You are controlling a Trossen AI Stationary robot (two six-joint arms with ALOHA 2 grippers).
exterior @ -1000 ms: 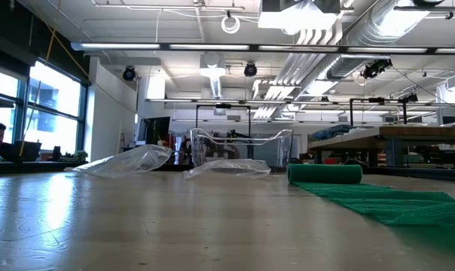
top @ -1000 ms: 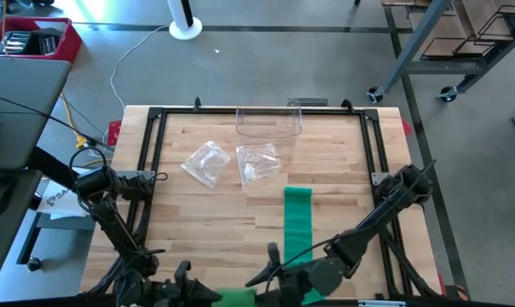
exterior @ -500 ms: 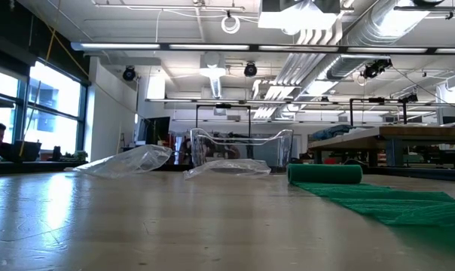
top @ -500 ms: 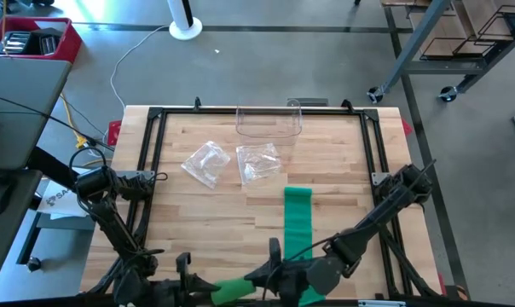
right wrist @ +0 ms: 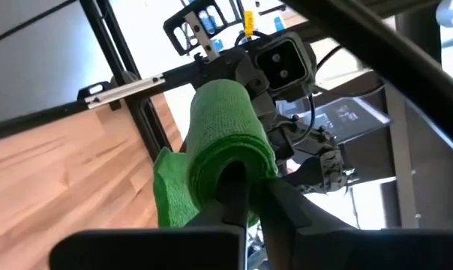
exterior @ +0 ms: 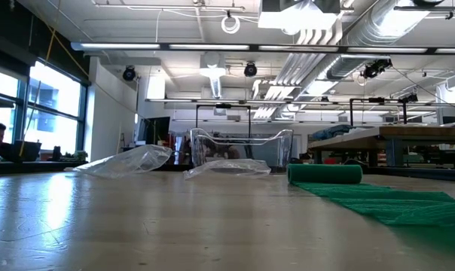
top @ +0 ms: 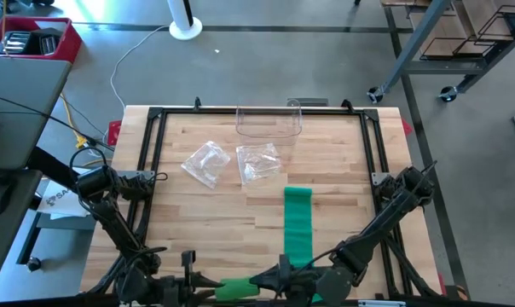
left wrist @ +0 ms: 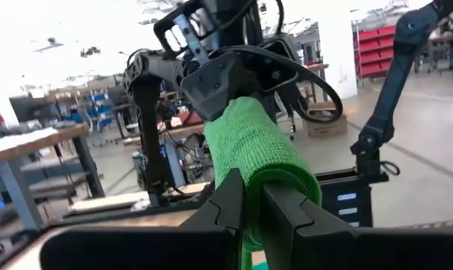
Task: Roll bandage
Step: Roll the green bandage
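Rolling under way — left gripper (left wrist: 253, 199) and right gripper (right wrist: 245, 196) each clamp an end of the green woven bandage roll (top: 238, 288) at the tabletop's (top: 206, 223) near edge — next, turn it along the flat strip.

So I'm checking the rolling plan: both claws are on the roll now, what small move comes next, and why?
Probably turn the green roll another bit toward the flat strip. The left claw and the right claw each pinch one end of it at the table's near edge, and much bandage lies unrolled.
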